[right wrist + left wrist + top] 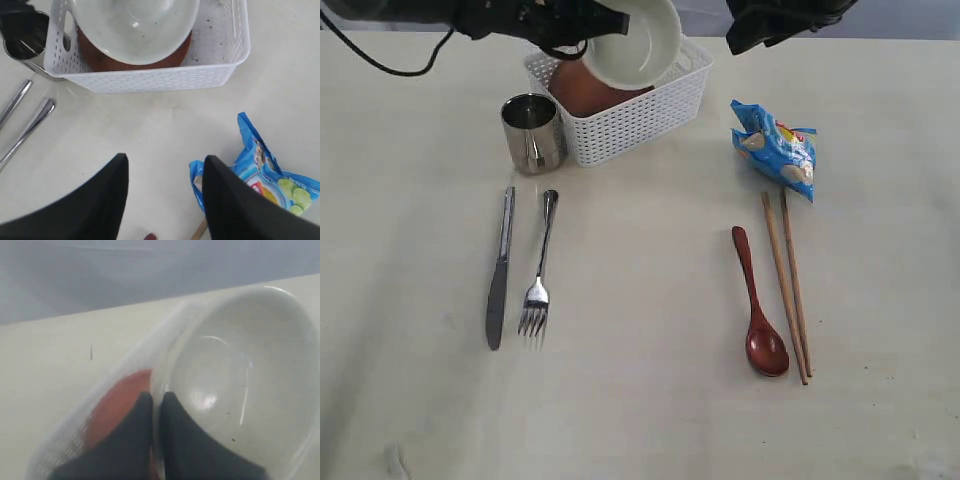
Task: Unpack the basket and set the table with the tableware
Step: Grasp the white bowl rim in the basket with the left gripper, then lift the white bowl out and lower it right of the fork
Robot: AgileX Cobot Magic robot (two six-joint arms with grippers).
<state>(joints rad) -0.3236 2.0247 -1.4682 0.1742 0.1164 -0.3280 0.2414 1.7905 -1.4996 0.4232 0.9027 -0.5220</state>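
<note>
Surface (pixel 640 420): wide, pale beige, faint grain, fills nearly all of the exterior view. A grey-blue backdrop runs behind its far edge.

Basket (pixel 650 120): white w/ grid walls, sits far-middle on the surface. A brown plate (pixel 582 95) lies inside it. The bowl (pixel 638 42) is tilted over the basket above the plate, mouth toward the exterior cam. The left pincer (pixel 156 400) is clamped on its rim, one finger inside, one outside. Can't tell if bowl touches plate. Bowl + left arm hide much of the basket's inside.

Steel cup (pixel 532 132) stands upright just beside the basket's left end. Nearer the cam, knife (pixel 499 275) & fork (pixel 540 265) lie side by side, not touching, handles toward the cup. On the right lies the spoon (pixel 756 305), w/ the chopsticks (pixel 786 285) just beside it and a blue snack bag (pixel 777 148) at their far tips.

Right pincer (pixel 165 159) hangs w/ jaws apart, empty, above bare surface btw basket & snack bag.
</note>
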